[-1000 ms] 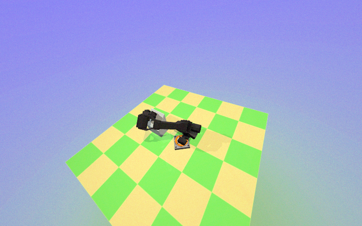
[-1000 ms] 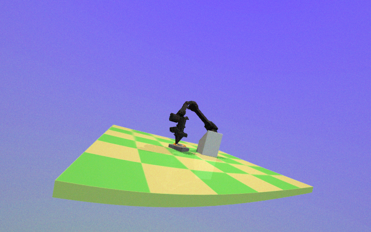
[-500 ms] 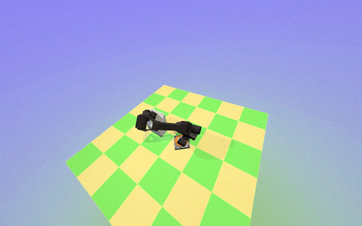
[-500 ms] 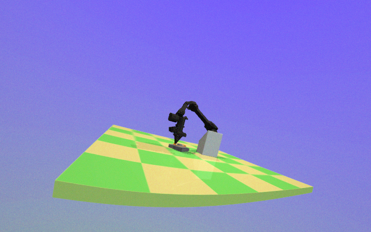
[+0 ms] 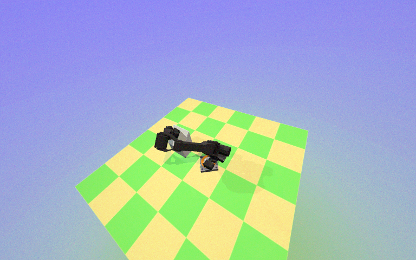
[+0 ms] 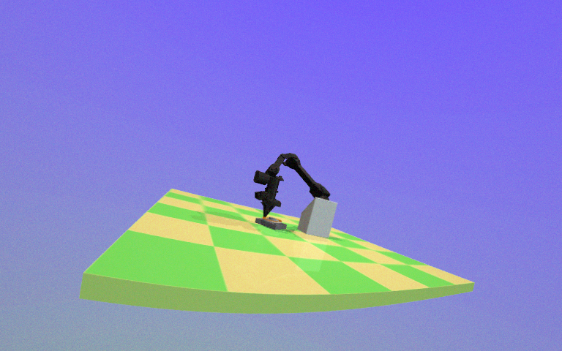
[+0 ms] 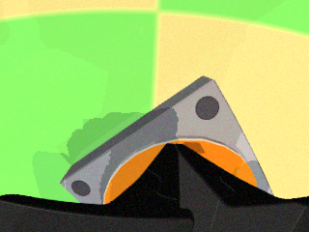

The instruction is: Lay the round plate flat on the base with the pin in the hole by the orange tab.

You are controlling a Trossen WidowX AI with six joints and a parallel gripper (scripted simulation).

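The round plate point(image 5: 202, 161) point(image 7: 127, 180) shows as an orange band on the grey square base point(image 5: 205, 170) point(image 6: 269, 224) point(image 7: 224, 121). My gripper point(image 6: 265, 216) point(image 7: 173, 152) is shut and empty, pointing down with its tips over the plate's edge, at or very near its surface; contact cannot be told. A darker orange patch sits just right of the tips in the wrist view; whether it is the tab or a shadow is unclear. The fingers hide the plate's middle and the post in the wrist view. The hole and pin cannot be seen, nor can the plate's tilt be judged.
The arm stands on a light grey angled block point(image 5: 187, 137) point(image 6: 320, 217) beside the base. Two dark round spots show on the base's corners in the wrist view. All stands on a green and yellow checkered table point(image 5: 183, 214) point(image 6: 165, 256).
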